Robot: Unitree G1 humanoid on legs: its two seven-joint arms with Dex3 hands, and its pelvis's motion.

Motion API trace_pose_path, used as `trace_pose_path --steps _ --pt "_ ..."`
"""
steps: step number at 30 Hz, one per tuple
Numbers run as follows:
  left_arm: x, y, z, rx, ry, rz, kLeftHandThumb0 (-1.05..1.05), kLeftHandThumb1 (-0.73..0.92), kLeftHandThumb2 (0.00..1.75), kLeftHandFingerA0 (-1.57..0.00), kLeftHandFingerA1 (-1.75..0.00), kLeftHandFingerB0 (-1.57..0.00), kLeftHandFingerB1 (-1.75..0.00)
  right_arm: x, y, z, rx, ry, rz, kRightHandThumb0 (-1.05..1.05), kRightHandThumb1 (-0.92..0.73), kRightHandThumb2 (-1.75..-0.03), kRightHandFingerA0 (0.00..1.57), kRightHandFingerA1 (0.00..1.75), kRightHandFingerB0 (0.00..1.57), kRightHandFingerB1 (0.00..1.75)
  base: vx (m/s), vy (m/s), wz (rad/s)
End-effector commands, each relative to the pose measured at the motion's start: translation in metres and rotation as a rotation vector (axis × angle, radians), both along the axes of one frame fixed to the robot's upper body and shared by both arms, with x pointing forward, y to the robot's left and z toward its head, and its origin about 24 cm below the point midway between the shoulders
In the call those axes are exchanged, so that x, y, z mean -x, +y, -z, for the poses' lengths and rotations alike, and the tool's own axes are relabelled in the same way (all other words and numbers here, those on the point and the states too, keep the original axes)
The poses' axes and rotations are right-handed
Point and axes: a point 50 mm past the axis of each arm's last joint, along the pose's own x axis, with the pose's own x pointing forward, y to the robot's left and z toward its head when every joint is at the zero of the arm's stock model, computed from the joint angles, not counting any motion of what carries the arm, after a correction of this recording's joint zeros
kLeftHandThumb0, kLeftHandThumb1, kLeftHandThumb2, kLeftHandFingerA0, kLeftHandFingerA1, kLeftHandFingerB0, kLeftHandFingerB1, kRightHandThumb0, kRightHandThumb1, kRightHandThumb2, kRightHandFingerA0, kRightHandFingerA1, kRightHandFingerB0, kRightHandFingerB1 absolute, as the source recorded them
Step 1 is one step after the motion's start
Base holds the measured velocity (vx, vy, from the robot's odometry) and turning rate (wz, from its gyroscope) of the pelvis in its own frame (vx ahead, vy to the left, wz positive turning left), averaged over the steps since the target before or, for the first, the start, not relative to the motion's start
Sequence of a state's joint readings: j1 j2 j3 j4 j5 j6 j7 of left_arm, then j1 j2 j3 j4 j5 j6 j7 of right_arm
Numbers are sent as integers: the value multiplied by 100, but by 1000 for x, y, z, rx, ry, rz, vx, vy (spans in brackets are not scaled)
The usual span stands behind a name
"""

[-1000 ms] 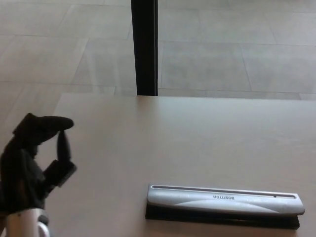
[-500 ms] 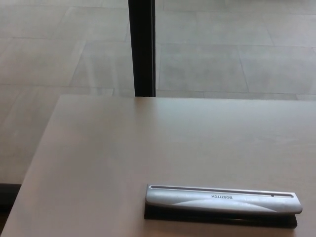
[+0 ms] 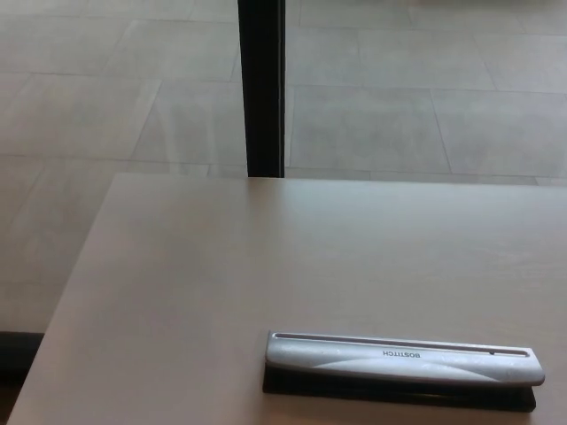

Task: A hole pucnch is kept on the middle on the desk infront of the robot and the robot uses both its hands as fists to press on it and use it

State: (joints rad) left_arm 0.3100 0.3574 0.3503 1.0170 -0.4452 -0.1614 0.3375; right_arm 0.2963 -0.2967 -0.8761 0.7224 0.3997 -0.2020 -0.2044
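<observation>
A long silver hole punch (image 3: 403,361) with a black base lies flat on the pale wooden desk (image 3: 221,283), near the front edge and right of centre. Its lever bears small dark lettering and runs left to right. Neither of my hands shows in the head view. Nothing touches the punch.
A black vertical post (image 3: 262,88) rises behind the desk's far edge. Beyond lies a grey tiled floor (image 3: 425,97). The desk's left edge (image 3: 62,310) runs diagonally toward the lower left corner.
One second ago my left hand was raised at the lower left; it dropped out of sight by half a second ago. The punch has not moved; the view shifted slightly.
</observation>
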Motion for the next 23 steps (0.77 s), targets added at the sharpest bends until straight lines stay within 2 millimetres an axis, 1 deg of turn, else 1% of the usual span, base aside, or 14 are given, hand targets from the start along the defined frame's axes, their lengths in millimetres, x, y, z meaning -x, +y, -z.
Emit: trace_pose_path --steps 1,2,3,4,6,8,9,10,11,14,15,18,22,23 --pt "24 1 10 209 138 39 -51 36 96 -61 -78 -56 -73 13 17 29 -283 71 -50 -71 -61 -66 62 140 7 62 0 0 0" --pt "24 1 11 214 130 21 -51 36 96 -61 -78 -56 -73 11 20 27 -280 72 -77 -71 -61 -66 62 140 7 62 0 0 0" --pt "25 1 11 224 116 -2 -44 41 80 -63 -83 -59 -72 10 20 29 -299 106 -75 -74 -49 -94 66 96 2 54 0 0 0" --pt "25 2 11 237 99 -15 -47 40 99 -61 -81 -55 -74 9 27 33 -327 137 -84 -66 -59 -64 100 151 5 52 0 0 0" --pt "26 3 11 251 77 -33 -45 38 98 -58 -79 -53 -73 8 34 37 -358 165 -114 -63 -61 -62 76 131 5 51 0 0 0" --pt "23 2 12 259 88 -2 -42 38 98 -58 -79 -51 -72 10 37 46 -381 171 -170 -66 -46 -89 32 69 8 52 0 0 0" --pt "23 2 12 260 89 -1 -42 38 98 -58 -79 -51 -72 10 37 46 -383 173 -176 -66 -46 -89 32 69 8 52 0 0 0" --pt "24 2 12 263 114 15 -44 39 98 -63 -81 -55 -73 8 41 50 -389 182 -213 -63 -60 -58 32 69 9 46 0 0 0" --pt "25 2 12 274 114 26 -42 44 85 -59 -82 -58 -73 7 42 49 -392 196 -245 -66 -46 -89 29 67 4 51 0 0 0" --pt "26 2 12 275 161 78 -40 40 82 -69 -78 -62 -71 4 47 48 -365 226 -306 -67 -47 -88 14 64 7 53 0 0 0" --pt "26 3 11 276 179 98 -42 42 80 -68 -74 -61 -68 5 49 45 -362 225 -312 -65 -64 -58 9 79 9 54 0 0 0" --pt "27 3 10 284 230 148 -34 38 80 -78 -76 -66 -71 14 51 49 -400 187 -281 -62 -49 -84 8 61 7 52 0 0 0" --pt "28 3 10 307 224 153 -31 27 89 -73 -79 -68 -76 19 47 53 -413 215 -260 -59 -49 -85 12 61 9 51 0 0 0" --pt "28 3 11 312 215 146 -30 29 89 -72 -78 -66 -76 18 47 53 -415 206 -255 -57 -62 -58 12 67 13 46 0 0 0"
